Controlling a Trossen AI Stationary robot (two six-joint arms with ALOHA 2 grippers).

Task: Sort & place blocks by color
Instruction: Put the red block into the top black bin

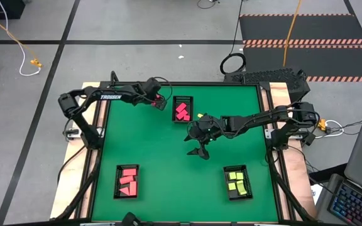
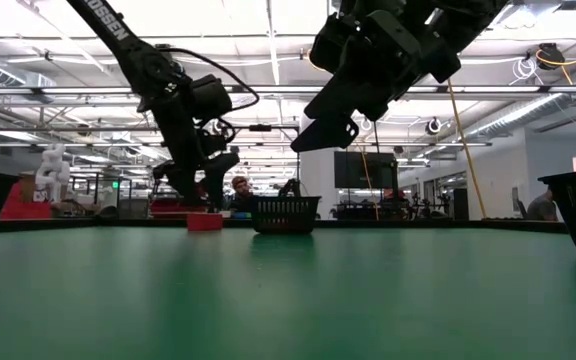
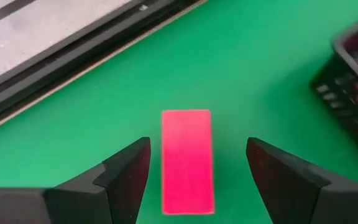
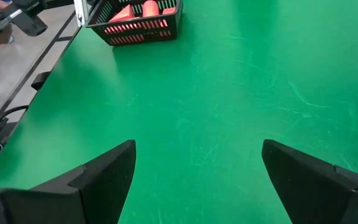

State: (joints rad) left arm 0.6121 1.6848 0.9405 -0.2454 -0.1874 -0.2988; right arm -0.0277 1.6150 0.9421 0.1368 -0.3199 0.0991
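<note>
A magenta-pink block (image 3: 187, 160) lies flat on the green table near its far edge, just left of the far tray (image 1: 182, 110), which holds magenta blocks. My left gripper (image 3: 197, 148) is open and hangs low over this block, one finger on either side with a gap to each. In the low view the block (image 2: 205, 221) sits under the left gripper (image 2: 204, 188). My right gripper (image 1: 200, 152) is open and raised over the middle of the table, holding nothing. A single yellow-green block (image 1: 201, 115) lies by the far tray's right side.
A tray of coral-red blocks (image 1: 126, 182) stands near the table's near-left corner, and a tray of yellow-green blocks (image 1: 237, 182) near the near-right corner. The right arm reaches in from the right edge. Bare green table (image 4: 229, 93) lies between the trays.
</note>
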